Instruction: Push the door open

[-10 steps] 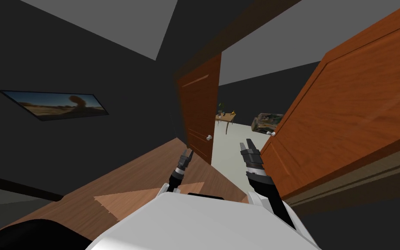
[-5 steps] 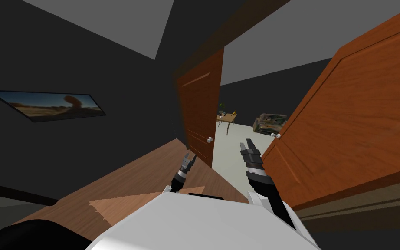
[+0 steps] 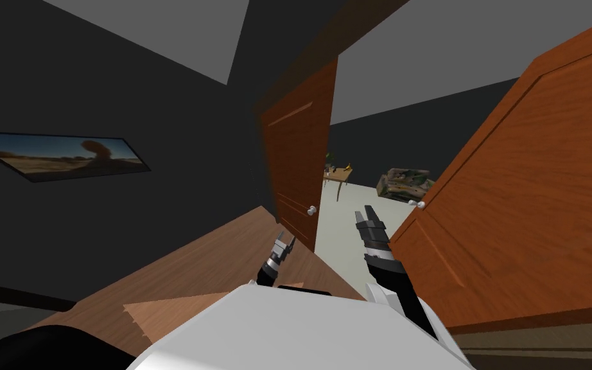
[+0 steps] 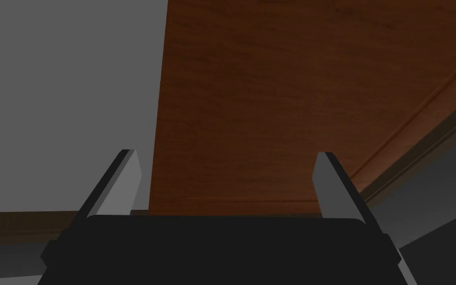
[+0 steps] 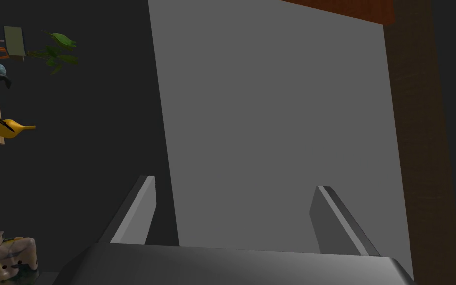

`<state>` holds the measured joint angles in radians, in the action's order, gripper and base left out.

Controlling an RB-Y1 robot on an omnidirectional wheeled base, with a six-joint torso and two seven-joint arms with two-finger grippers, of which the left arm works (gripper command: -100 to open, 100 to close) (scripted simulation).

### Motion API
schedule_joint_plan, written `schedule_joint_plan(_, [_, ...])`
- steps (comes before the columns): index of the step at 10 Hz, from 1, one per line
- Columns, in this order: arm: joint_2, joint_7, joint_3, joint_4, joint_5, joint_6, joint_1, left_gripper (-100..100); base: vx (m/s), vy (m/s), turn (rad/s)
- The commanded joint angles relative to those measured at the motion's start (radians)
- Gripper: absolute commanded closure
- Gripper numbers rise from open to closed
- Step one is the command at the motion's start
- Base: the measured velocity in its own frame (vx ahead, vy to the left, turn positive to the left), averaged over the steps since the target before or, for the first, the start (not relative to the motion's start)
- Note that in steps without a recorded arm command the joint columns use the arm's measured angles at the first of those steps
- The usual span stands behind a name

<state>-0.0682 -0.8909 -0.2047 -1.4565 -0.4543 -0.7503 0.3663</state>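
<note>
Two brown panelled doors stand ajar ahead of me. The left door [image 3: 296, 167] has a small pale knob [image 3: 312, 210]. The right door [image 3: 532, 193] is large and close, with its knob [image 3: 418, 204] at its near edge. My left gripper [image 3: 285, 242] is open, low and just short of the left door's lower edge. In the left wrist view the brown door panel [image 4: 296, 99] lies close beyond the open left gripper [image 4: 226, 153]. My right gripper [image 3: 362, 212] is open in the gap between the doors, left of the right door's edge, and holds nothing [image 5: 236, 182].
Through the gap lies a pale floor [image 3: 346, 221] with a small wooden table [image 3: 336, 175] and a patterned sofa [image 3: 405, 182] beyond. A framed landscape picture [image 3: 57, 154] hangs on the dark wall to my left. Brown wood flooring [image 3: 211, 257] runs under me.
The right door's edge and knob have swung rightward, widening the gap. My left gripper has sunk and shifted right toward the left door. The view has shifted slightly; the right gripper stays put.
</note>
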Motion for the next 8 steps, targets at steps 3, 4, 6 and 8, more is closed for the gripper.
schedule_joint_plan(3, [0.013,-0.079,-0.025,0.091,-0.057,-0.020,-0.011,-100,0.153,0.019,0.015])
schedule_joint_plan(4, [0.015,-0.092,-0.029,0.107,-0.066,-0.024,-0.012,-100,0.168,0.016,0.010])
schedule_joint_plan(6, [0.024,-0.131,-0.040,0.154,-0.093,-0.037,-0.017,-100,0.161,-0.002,0.015])
schedule_joint_plan(8, [0.031,-0.154,-0.047,0.182,-0.109,-0.045,-0.020,-100,0.104,0.006,0.009])
